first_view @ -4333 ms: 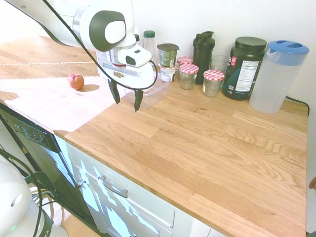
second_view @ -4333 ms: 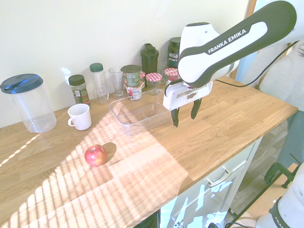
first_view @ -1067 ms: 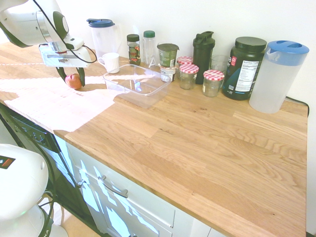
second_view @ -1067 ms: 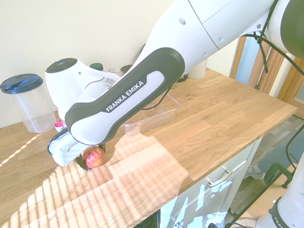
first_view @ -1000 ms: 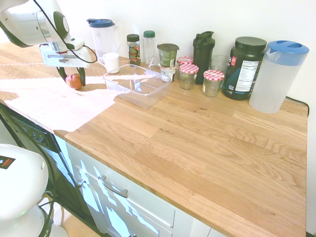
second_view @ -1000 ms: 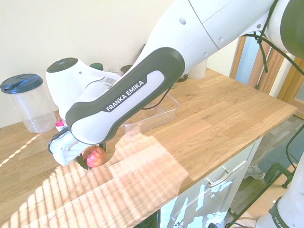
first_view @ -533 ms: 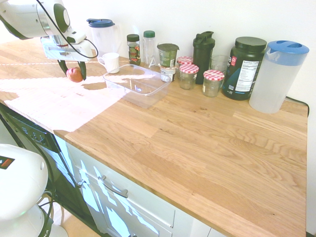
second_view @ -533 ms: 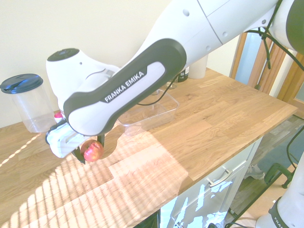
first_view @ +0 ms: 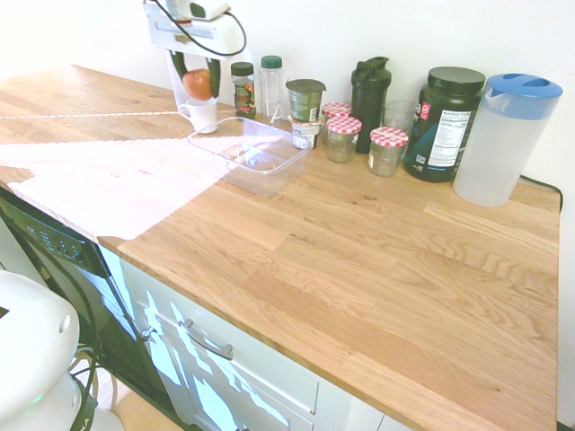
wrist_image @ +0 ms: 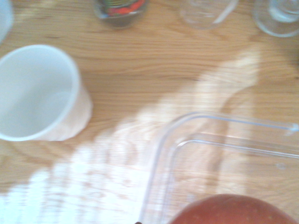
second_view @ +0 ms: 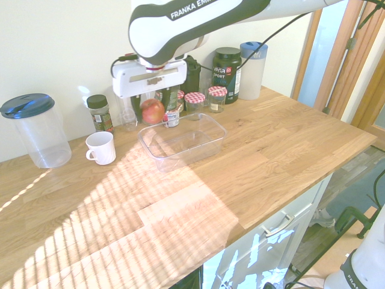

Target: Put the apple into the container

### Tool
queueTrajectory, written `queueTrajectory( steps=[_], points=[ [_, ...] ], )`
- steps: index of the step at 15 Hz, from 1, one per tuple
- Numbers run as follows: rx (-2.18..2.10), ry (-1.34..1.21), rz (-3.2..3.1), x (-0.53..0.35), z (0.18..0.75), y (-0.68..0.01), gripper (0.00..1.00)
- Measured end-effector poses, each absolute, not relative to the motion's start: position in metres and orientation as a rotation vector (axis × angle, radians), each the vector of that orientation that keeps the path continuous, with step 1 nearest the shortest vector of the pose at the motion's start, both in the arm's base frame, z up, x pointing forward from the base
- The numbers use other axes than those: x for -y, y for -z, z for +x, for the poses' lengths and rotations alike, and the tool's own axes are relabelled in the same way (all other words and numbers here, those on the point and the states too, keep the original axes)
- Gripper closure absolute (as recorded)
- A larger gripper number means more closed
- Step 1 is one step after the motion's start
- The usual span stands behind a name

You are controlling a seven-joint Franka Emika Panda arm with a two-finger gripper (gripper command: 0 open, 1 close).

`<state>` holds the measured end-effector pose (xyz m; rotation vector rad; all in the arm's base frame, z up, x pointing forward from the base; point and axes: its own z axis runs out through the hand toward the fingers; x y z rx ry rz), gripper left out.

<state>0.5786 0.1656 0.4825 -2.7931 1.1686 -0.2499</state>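
My gripper (first_view: 197,83) (second_view: 153,112) is shut on the small red apple (first_view: 198,83) (second_view: 153,111) and holds it well above the counter. The apple hangs over the back left corner of the clear plastic container (first_view: 250,151) (second_view: 183,140), between it and the white mug. In the wrist view the apple (wrist_image: 233,212) fills the bottom edge, with the container's corner (wrist_image: 163,154) right under it. The container has nothing inside.
A white mug (first_view: 199,114) (second_view: 100,147) (wrist_image: 39,93) stands just beside the container. Along the wall behind stand spice bottles (second_view: 99,112), checker-lidded jars (first_view: 388,149), a black shaker (first_view: 369,90), a dark tub (first_view: 443,123) and two blue-lidded pitchers (first_view: 504,136) (second_view: 36,129).
The gripper has lifted the apple off the counter and carried it up and across toward the container. It now hangs above the container's corner near the mug.
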Motion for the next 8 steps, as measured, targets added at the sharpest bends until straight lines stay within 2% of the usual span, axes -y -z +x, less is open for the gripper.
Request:
queueTrajectory(
  steps=[4,8],
  points=[
    [-1.326,0.212,-2.768,-0.094,0.564,-0.428,1.0],
    [-1.379,0.176,-2.768,-0.067,0.548,-0.394,1.0]
  ],
)
